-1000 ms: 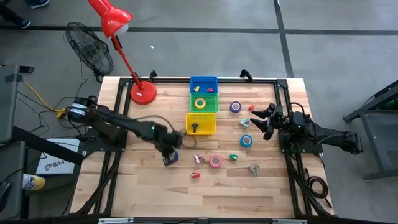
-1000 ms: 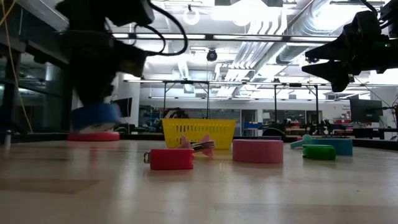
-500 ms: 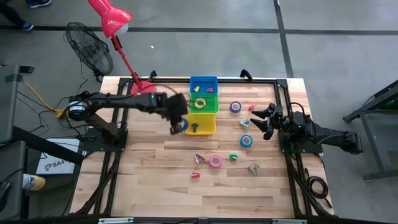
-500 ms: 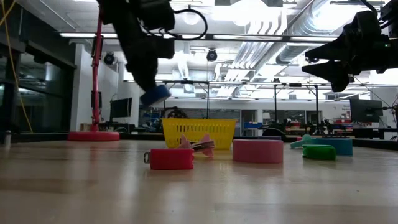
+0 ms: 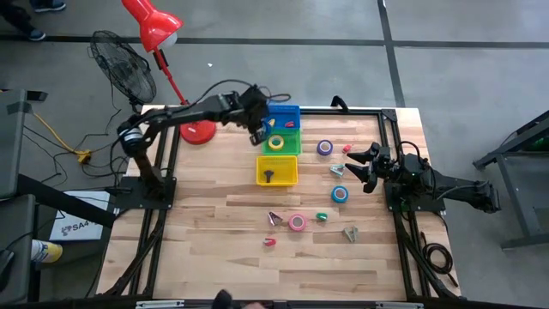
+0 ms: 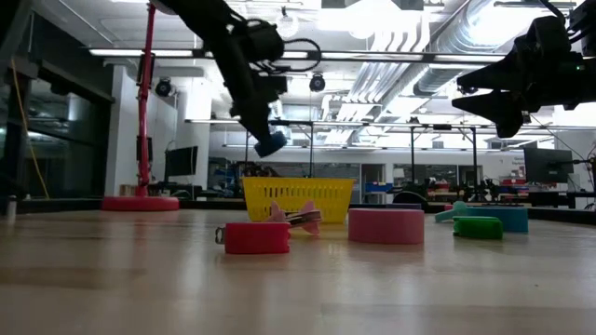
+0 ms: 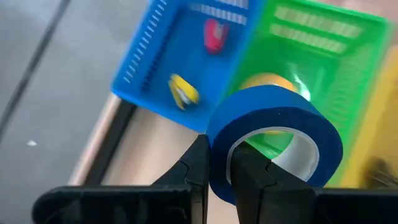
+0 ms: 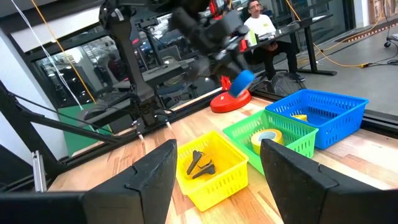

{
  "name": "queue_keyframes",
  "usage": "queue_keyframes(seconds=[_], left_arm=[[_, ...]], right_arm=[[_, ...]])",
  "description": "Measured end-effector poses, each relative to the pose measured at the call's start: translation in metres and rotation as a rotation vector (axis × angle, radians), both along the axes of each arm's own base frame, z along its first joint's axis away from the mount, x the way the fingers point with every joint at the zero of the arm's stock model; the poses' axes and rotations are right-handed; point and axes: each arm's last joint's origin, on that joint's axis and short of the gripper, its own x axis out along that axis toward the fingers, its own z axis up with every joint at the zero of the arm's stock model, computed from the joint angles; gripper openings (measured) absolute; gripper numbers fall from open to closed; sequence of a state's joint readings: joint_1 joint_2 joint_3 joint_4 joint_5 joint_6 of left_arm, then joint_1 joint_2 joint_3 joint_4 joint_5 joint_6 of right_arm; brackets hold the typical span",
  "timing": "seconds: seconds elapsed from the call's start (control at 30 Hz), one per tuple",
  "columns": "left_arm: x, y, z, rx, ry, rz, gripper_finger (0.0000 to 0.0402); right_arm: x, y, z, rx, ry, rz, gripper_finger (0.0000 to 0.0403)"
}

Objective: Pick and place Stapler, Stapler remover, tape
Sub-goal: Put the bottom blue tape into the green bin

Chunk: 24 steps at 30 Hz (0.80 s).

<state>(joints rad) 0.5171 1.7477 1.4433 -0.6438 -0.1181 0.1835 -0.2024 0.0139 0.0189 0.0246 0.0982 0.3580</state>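
The left end effector (image 5: 260, 135), clamped on the blue tape (image 7: 273, 140), has moved from above the table's middle up to the green basket (image 5: 279, 141), so release looks near, while the right end effector (image 5: 360, 167) waits with fingers apart.

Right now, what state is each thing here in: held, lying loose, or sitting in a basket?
Blue tape: held in the air by the left tool, shut on it, beside the green basket.
Yellow tape: lying in the green basket.
Pink tape: lying loose on the table.
Purple tape: lying loose on the table.
Right tool: open, empty.
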Motion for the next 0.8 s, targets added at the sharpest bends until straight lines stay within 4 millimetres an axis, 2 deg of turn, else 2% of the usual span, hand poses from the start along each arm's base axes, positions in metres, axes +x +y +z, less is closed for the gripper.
queue_keyframes(seconds=[0.1,0.43,0.53,0.8], left_arm=[[0.012,0.013,-0.006,0.026,0.039,-0.101,0.0034],[0.058,0.022,-0.023,0.191,0.166,-0.593,0.0034],[0.072,0.023,-0.021,0.244,0.155,-0.642,0.0034],[0.100,0.020,-0.031,0.289,0.186,-0.706,0.0035]], right_arm=[[0.000,0.000,0.000,0.000,0.000,0.000,0.0222],[0.000,0.000,0.000,0.000,0.000,-0.003,0.0222],[0.000,0.000,0.000,0.000,-0.001,-0.003,0.0222],[0.000,0.000,0.000,0.000,0.000,-0.003,0.0222]])
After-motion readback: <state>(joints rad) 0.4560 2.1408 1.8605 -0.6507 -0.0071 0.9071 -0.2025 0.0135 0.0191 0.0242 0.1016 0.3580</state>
